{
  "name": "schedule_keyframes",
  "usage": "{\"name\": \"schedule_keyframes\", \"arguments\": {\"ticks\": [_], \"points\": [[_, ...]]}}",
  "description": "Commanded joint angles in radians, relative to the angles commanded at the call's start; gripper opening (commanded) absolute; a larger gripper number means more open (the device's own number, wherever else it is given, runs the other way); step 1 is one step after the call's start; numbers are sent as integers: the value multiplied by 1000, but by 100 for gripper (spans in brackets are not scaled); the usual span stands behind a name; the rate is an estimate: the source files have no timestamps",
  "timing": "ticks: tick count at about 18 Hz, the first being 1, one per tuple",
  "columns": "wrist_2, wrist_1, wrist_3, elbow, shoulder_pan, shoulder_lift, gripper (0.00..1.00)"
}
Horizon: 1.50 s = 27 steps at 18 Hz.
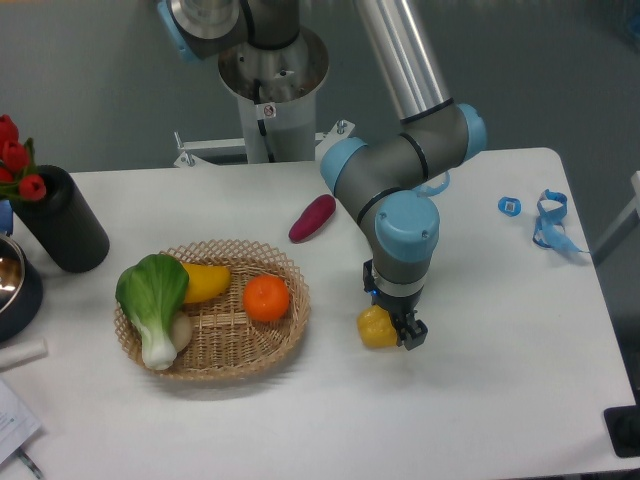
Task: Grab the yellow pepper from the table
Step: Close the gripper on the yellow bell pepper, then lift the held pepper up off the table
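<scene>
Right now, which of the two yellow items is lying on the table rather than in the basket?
The yellow pepper, on the white table under the gripper. The longer yellow vegetable lies in the wicker basket.

The hand (392, 328) is reaching down over the pepper (376, 327), which is sitting on the white surface (480, 400) just right of the basket (280, 345). Its fingers are straddling the pepper; actual contact is unclear.

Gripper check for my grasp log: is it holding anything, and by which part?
Cannot tell; the gripper is at the yellow pepper's right side, its fingers hidden.
</scene>
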Motion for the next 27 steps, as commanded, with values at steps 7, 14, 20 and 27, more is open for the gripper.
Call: {"name": "schedule_keyframes", "arguments": {"ticks": [7,14,20,27], "points": [[6,-5,-161,26,8,8,55],[8,-14,-223,109,49,17,56],[-1,-17,-219,166,119,20,56],[-40,-135,-219,273,202,20,55]]}}
